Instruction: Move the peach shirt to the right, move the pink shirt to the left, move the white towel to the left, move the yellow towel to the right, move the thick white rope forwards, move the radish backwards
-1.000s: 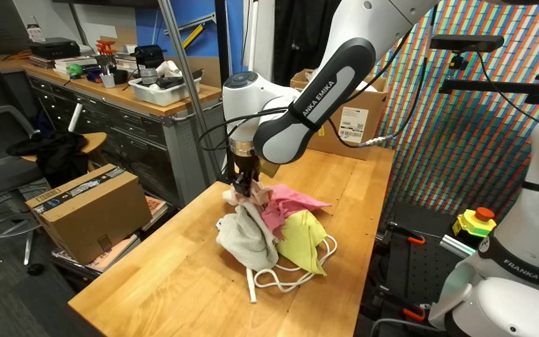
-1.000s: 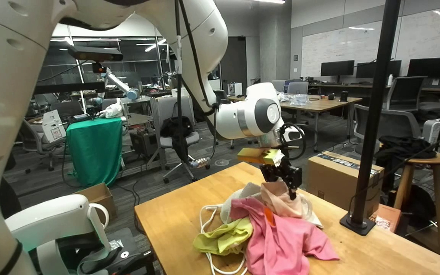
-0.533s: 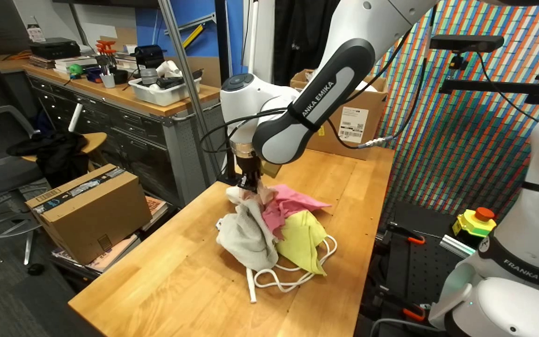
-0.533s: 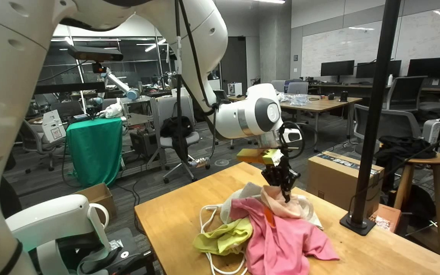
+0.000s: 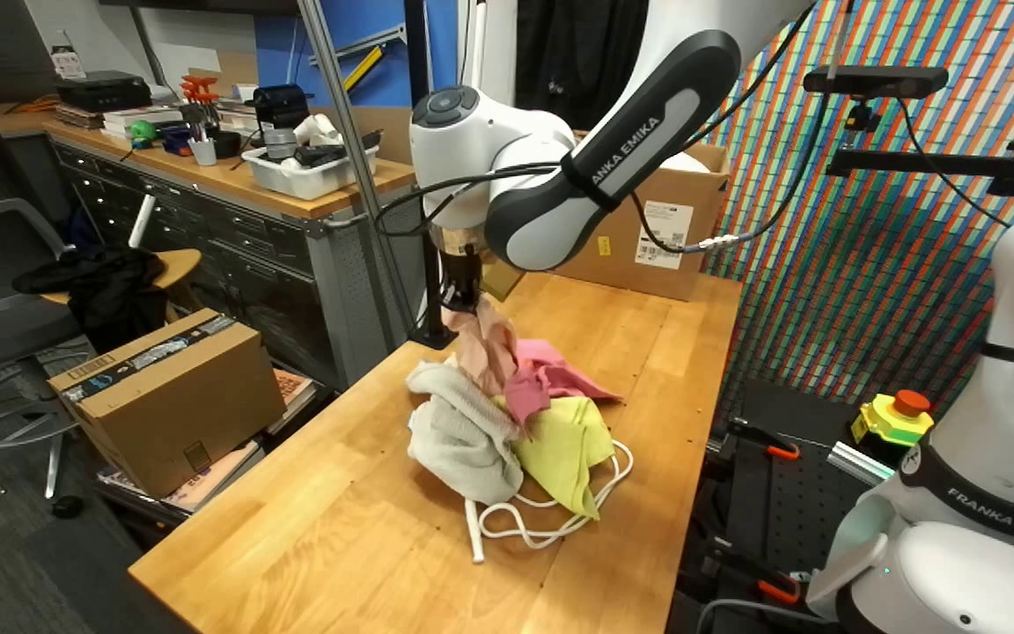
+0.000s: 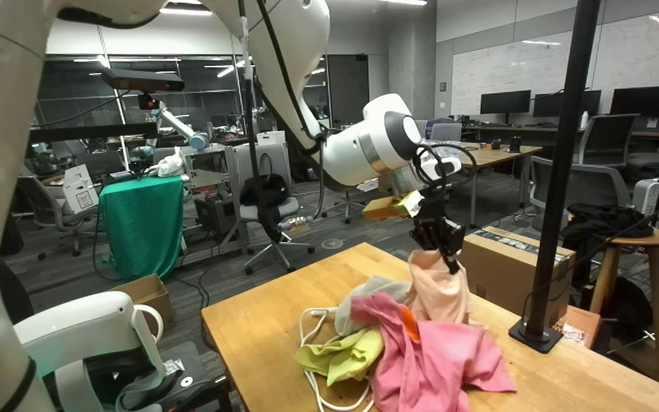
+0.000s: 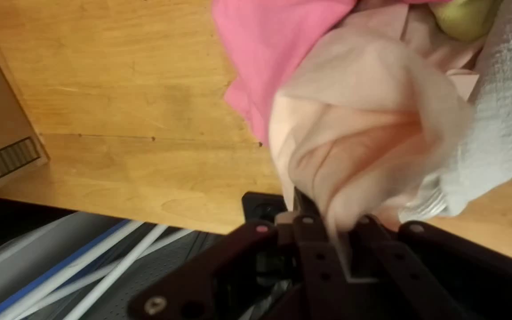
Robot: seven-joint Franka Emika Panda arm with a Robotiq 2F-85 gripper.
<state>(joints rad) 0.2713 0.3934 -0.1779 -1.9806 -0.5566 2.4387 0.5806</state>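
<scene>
The peach shirt (image 6: 438, 292) hangs from my gripper (image 6: 449, 260), which is shut on its top; its lower part still rests in the cloth pile. In the wrist view, peach fabric (image 7: 362, 84) runs in between the fingers. Against it lies the pink shirt (image 6: 438, 360), with an orange patch showing on it. The white towel (image 5: 463, 436) is bunched on the pile's opposite side. A yellow towel (image 5: 564, 449) sits partly under the pink shirt. From beneath the cloths loops the thick white rope (image 5: 473, 528). The radish is hidden or out of view.
A black post base (image 6: 535, 336) stands on the table edge close to the gripper. A large cardboard box (image 5: 630, 238) is at the table's end. The wooden table (image 5: 322, 537) extends around the pile. Another box (image 5: 172, 401) stands off the table.
My gripper has closed on the peach shirt and risen, pulling it up out of the pile into a tall fold. The pink shirt and yellow towel have shifted slightly.
</scene>
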